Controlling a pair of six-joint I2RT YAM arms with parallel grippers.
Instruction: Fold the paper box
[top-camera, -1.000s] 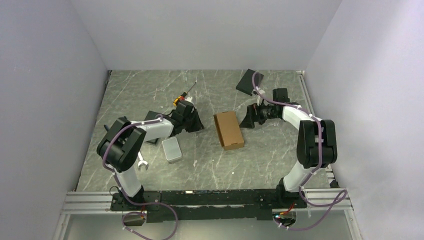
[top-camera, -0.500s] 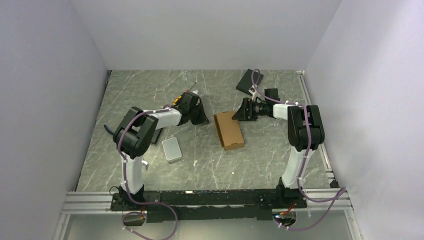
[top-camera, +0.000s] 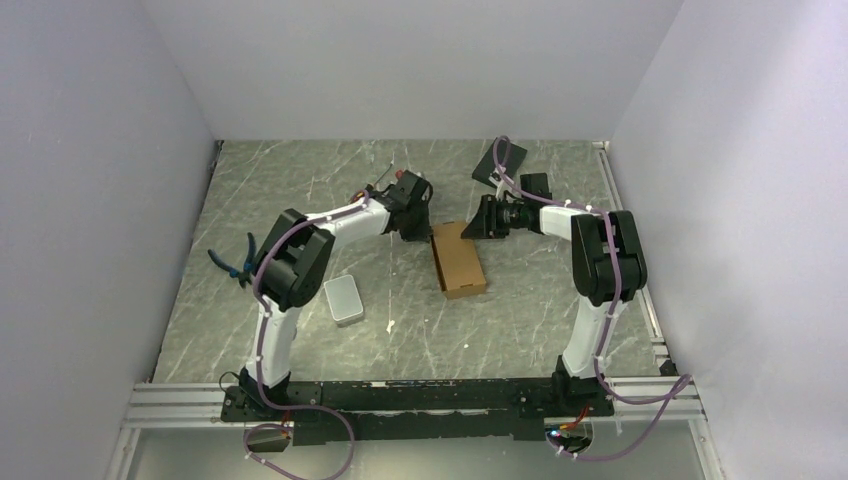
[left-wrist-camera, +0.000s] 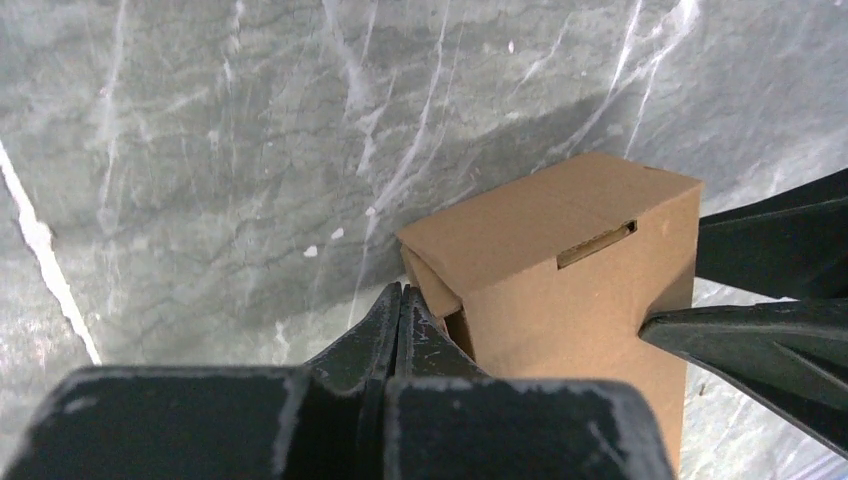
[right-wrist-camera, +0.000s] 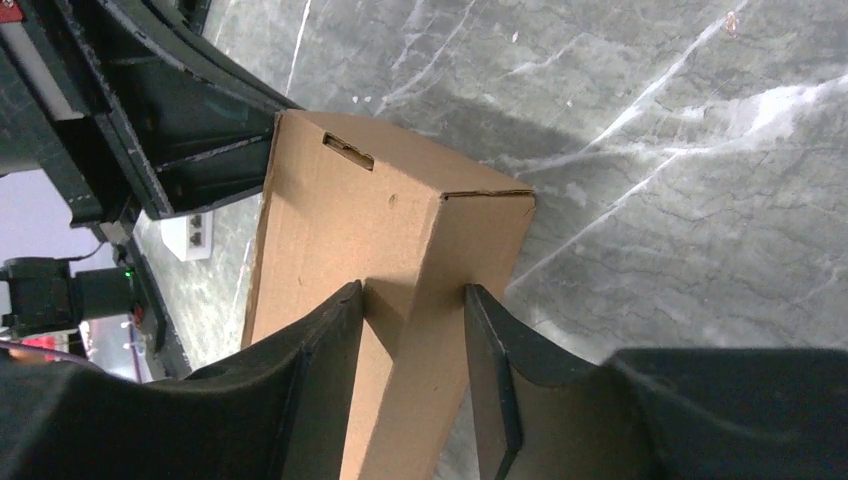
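Observation:
The paper box (top-camera: 458, 258), a tan carton, lies mid-table. In the left wrist view it (left-wrist-camera: 570, 270) shows a slot in its top edge and a side flap standing slightly out. My left gripper (top-camera: 428, 228) is shut with nothing between its fingers, and its tips (left-wrist-camera: 400, 292) touch that flap at the far left corner. My right gripper (top-camera: 478, 225) reaches the far right corner. In its own view the gripper (right-wrist-camera: 412, 300) has closed partway over a long edge of the box (right-wrist-camera: 400, 215), and both fingertips (right-wrist-camera: 345, 310) meet the cardboard.
A small grey tin (top-camera: 344, 299) sits near-left of the box. A black slab (top-camera: 497, 160) lies at the back behind the right arm. Blue-handled pliers (top-camera: 235, 262) lie at the left. An orange-handled screwdriver (top-camera: 368, 190) lies behind the left arm.
My left arm swung right to the box's far left corner and its gripper shut. My right gripper moved left onto the box and narrowed from wide open around its edge.

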